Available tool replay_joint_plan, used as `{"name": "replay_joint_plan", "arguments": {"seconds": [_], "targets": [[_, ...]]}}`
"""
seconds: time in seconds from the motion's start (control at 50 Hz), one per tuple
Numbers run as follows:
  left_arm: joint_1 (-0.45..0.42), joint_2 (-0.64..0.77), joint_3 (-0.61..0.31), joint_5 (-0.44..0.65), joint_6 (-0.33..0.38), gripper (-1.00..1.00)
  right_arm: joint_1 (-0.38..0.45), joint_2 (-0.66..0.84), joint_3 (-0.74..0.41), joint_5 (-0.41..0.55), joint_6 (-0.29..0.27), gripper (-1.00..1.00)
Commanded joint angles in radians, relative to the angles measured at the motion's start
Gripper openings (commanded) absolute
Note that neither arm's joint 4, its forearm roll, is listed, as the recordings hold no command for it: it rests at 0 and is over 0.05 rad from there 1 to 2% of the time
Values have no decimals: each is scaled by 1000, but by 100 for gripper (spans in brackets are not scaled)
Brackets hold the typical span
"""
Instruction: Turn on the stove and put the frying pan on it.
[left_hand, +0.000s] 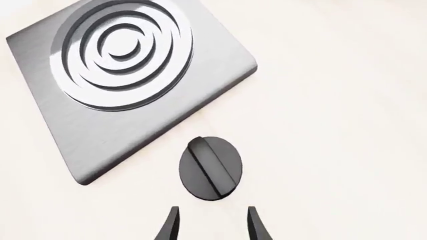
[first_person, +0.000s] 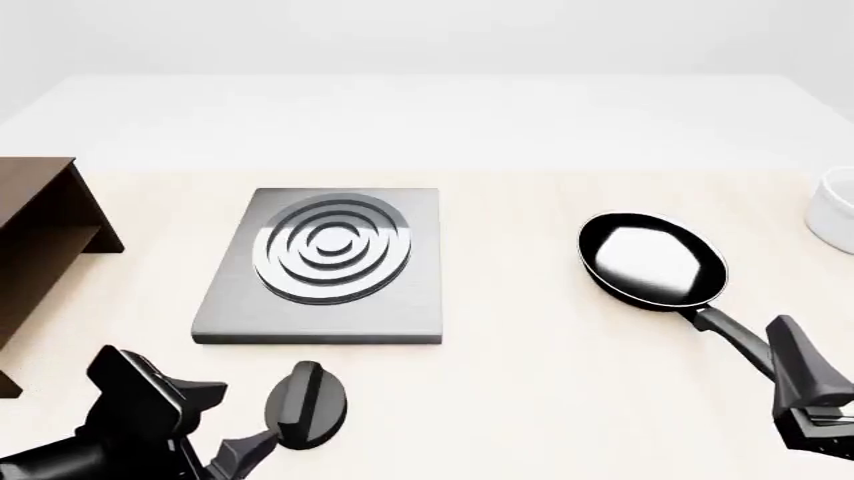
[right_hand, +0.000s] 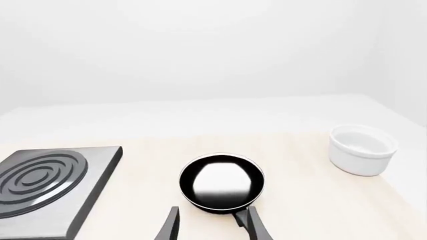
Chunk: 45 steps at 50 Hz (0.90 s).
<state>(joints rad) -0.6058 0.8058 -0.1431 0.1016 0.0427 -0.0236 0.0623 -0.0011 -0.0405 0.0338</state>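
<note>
— So, where's the left gripper (left_hand: 210, 225)?
— Just short of the knob (left_hand: 211, 168), fingers spread, holding nothing. The stove (left_hand: 127, 85) lies beyond the knob.
— And the right gripper (right_hand: 212, 225)?
— Parted too, with the pan (right_hand: 222, 182) ahead of it, handle by one finger.

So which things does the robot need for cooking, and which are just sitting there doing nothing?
Needed for the job:
- stove, the grey slab with ring burner
- knob, black, in front of the stove
- frying pan, sitting on the table
- left gripper, open near the knob
- right gripper, open by the pan handle

Just lying about:
- white bowl
- brown wooden shelf
</note>
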Motion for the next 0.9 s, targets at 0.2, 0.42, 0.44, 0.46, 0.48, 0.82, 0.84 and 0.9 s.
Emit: {"name": "replay_joint_plan", "arguments": {"seconds": [0.2,0.42,0.44,0.46,0.48,0.82,0.84,0.9], "targets": [[-60,127,20,-130,-19,100,-1,2,0,0,-1,100],[-77,202,31,-204,-29,100,-1,-4,0,3,0,100],[-78,206,31,-209,-30,100,-1,-5,0,4,0,100],[-78,211,32,-214,-30,100,-1,-4,0,3,0,100],[-81,219,33,-221,-34,100,-1,-3,0,2,-1,100],[-105,324,42,-321,-44,100,-2,-11,0,8,-2,100],[-108,334,43,-331,-45,100,-2,-11,0,9,-2,100],[-110,358,45,-354,-47,100,-2,-13,0,11,-2,100]]}}
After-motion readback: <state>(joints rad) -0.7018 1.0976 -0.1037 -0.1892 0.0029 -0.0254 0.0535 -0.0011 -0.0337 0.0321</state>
